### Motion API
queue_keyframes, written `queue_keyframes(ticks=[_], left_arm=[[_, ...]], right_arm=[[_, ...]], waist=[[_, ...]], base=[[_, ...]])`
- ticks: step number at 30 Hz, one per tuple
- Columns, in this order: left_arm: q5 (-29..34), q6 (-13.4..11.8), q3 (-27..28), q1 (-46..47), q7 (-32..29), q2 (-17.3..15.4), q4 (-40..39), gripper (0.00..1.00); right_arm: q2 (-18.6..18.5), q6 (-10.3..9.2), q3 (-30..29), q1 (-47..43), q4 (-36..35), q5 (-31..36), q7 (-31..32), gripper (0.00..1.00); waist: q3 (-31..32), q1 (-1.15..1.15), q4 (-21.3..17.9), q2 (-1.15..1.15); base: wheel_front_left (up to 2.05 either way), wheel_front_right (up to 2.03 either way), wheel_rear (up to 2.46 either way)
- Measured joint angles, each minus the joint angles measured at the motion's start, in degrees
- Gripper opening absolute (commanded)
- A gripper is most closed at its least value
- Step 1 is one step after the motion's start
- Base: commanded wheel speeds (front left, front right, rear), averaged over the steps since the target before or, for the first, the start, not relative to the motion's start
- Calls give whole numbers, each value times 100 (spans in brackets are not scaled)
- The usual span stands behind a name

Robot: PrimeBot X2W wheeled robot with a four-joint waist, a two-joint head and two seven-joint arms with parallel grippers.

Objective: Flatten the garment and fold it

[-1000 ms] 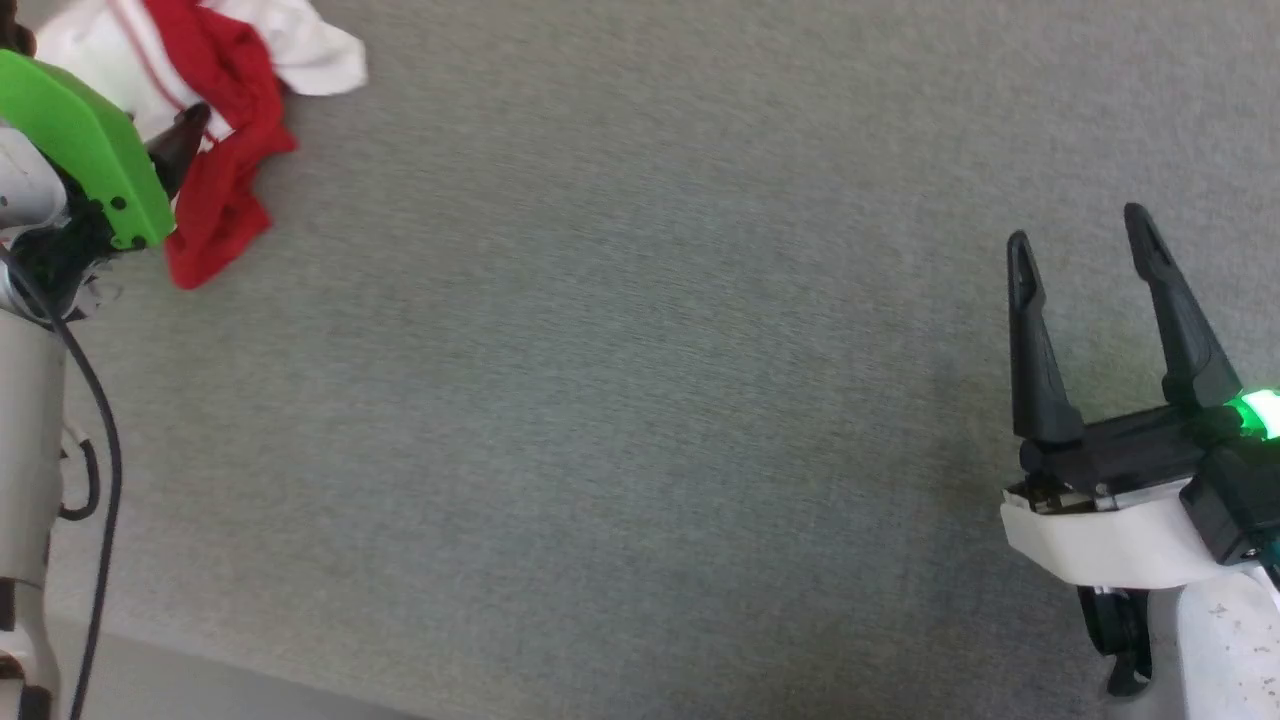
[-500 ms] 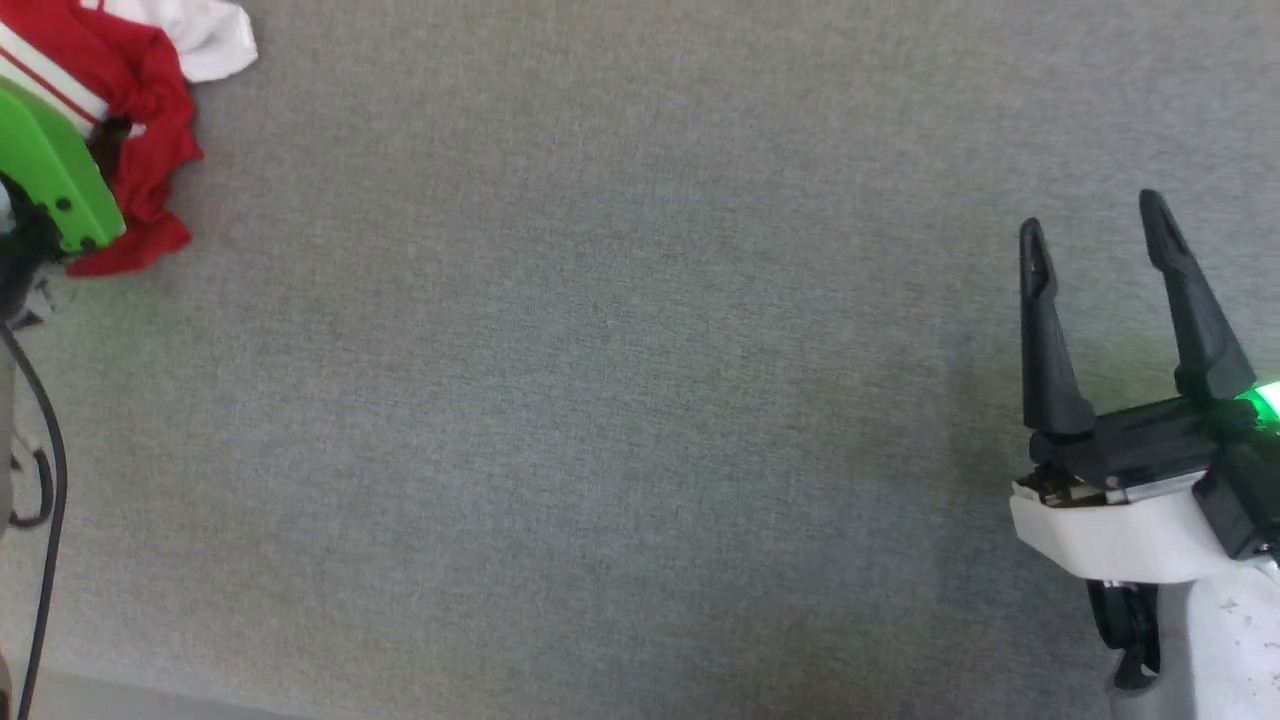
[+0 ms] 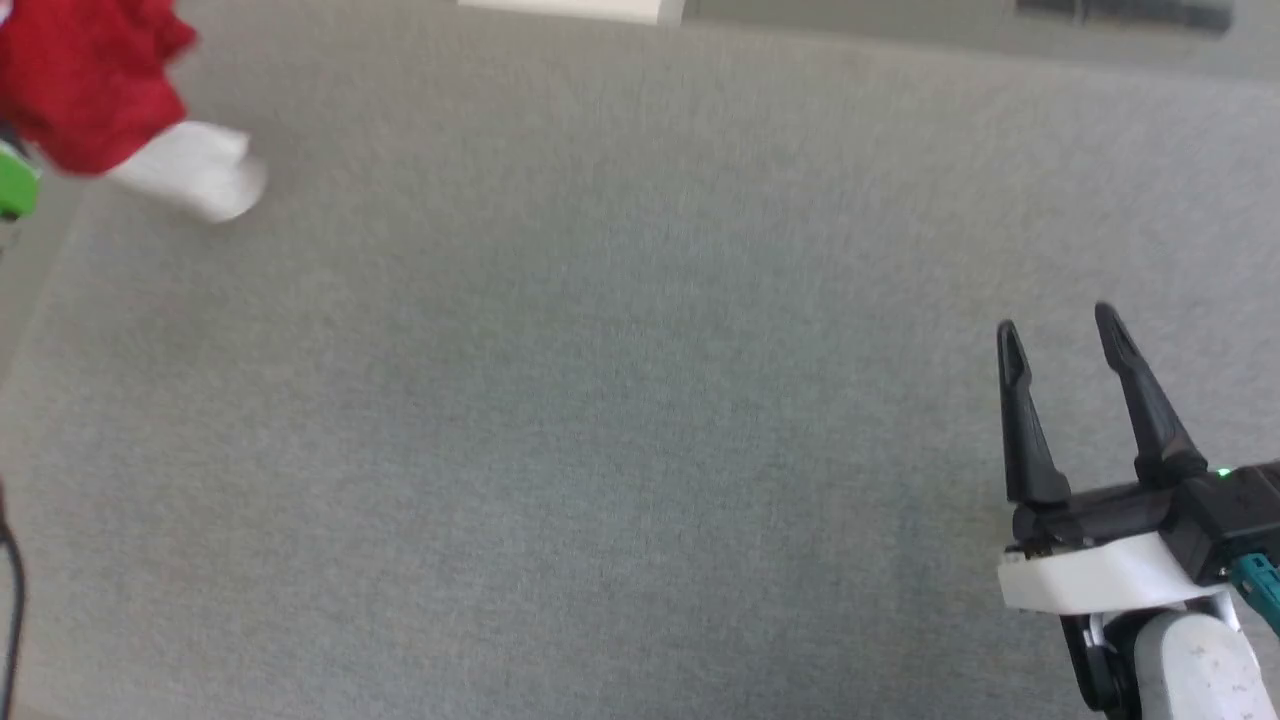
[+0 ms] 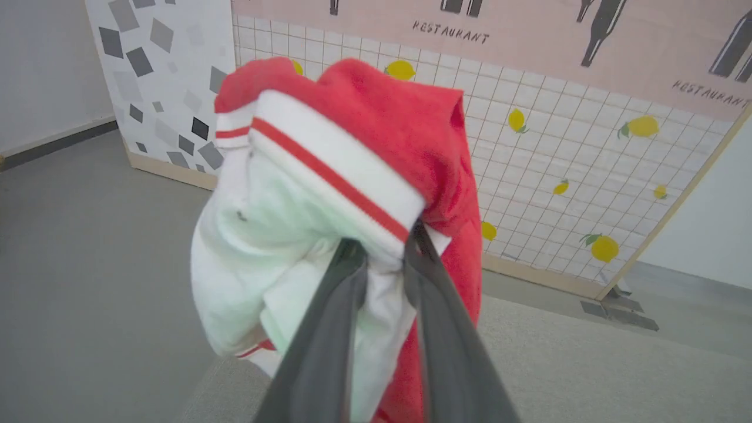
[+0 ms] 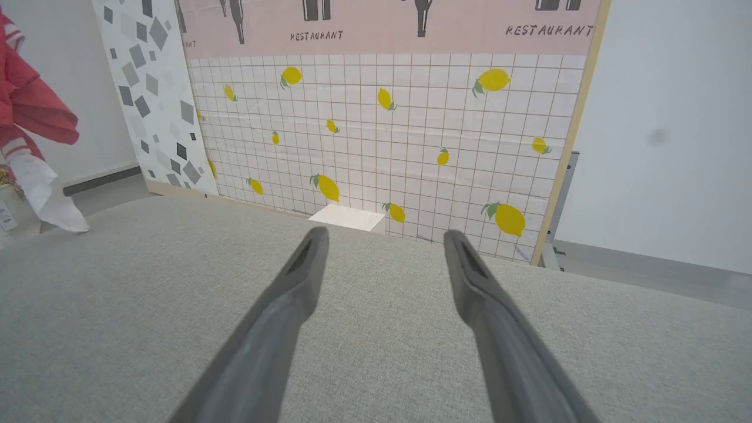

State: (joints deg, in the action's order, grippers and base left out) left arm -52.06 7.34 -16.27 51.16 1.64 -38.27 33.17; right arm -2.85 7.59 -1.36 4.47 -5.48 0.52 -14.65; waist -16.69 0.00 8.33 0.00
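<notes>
Left fingers (image 4: pixel 329 329) clamped on bunched red-white shirt (image 4: pixel 352 135), dangling by grey table (image 3: pixel 600 400); right fingers (image 3: pixel 1022 430) wide open, empty.

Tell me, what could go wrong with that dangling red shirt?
The left gripper pinches only a bunched fold of the garment near its striped trim, so it might slip free. It hangs by the left edge of the grey surface and could drop to the floor. The open right gripper is far away.

The left gripper (image 4: pixel 383 239) has closed its fingers (image 4: pixel 329 329) on the garment (image 4: pixel 364 111). The garment, previously crumpled at the table's (image 3: pixel 640 400) far left corner, now hangs raised off it.
</notes>
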Motion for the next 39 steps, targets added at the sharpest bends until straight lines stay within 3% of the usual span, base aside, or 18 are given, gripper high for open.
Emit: queue_keyframes(ticks=[4, 8, 16, 21, 26, 35, 36, 37, 39], left_arm=[[-81, 0, -116, -4, 174, 185, -519, 0], [-179, -22, -289, -101, 188, 571, -1150, 0], [-573, -598, -693, -493, -52, 1649, -2709, 0], [-544, -849, -994, -745, -15, 2043, -3094, 0], [-152, -937, -1615, -1388, 46, 2134, -2765, 0], [637, -750, -2527, -1891, 360, 2208, -573, 0], [734, -732, -2576, -1887, 449, 2229, -366, 16], [781, -705, -2610, -1881, 549, 2274, -171, 100], [813, -660, -2648, -1870, 724, 2392, 129, 100]], right_arm=[[-2, 0, -46, -134, 101, -23, -1, 100], [-2, 0, -78, -245, 182, -103, -1, 100], [-2, 0, -29, -341, 189, -151, -1, 100], [-4, 0, 107, -340, 204, -142, -1, 100], [-4, 0, 83, -333, 136, -109, -1, 100], [-4, 0, -38, -176, 8, -156, -1, 100], [-5, 0, -49, -175, 9, -160, -1, 100], [-7, 0, -52, -175, 12, -162, -1, 100], [-4, 0, -42, -173, 29, -163, -1, 100]], waist=[[437, 0, -27, 0], [820, 0, -88, 0], [1322, 0, -498, 0], [1345, 0, -871, 0], [1168, 0, -1259, 0], [509, 0, -1690, 0], [447, 0, -1728, 0], [392, 0, -1760, 0], [328, 0, -1798, 0]], base=[[0, 0, 0], [0, 0, 0], [0, 0, 0], [0, 0, 0], [0, 0, 0], [0, 0, 0], [0, 0, 0], [0, 0, 0], [0, 0, 0]])
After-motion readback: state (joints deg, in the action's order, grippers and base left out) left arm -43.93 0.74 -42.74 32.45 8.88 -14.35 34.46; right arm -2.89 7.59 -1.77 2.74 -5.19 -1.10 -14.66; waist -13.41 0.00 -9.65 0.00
